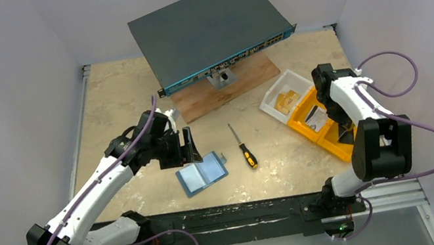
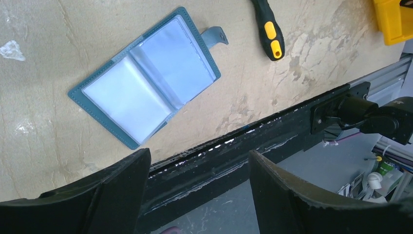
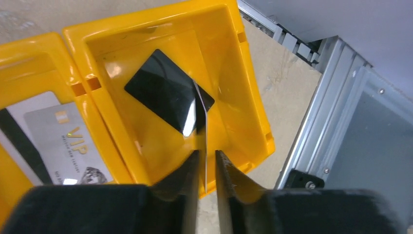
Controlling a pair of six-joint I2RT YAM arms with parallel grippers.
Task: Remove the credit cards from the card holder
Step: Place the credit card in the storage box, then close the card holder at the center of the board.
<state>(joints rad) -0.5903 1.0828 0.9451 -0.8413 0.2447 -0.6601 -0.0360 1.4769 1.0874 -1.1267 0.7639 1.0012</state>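
Plainly unfolded: card holder [image 2: 146,92] flat on the worktop [image 1: 130,97]

Left hand [image 2: 198,153] hovers wide open and empty just beside the holder, which lies near the front edge: teal-blue cover, pale clear sleeves, small strap tab. Right hand [image 3: 207,153], fingers barely parted, has a thin card [image 3: 204,126] edge-on between them in a yellow bin [image 3: 243,73].

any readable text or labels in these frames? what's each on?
"VIP": on the silver-grey plastic card lying in the yellow plastic bin.
Smaller print below it on that card: too blurred to read.
Front-panel markings on the dark grey network switch box: too small to read.
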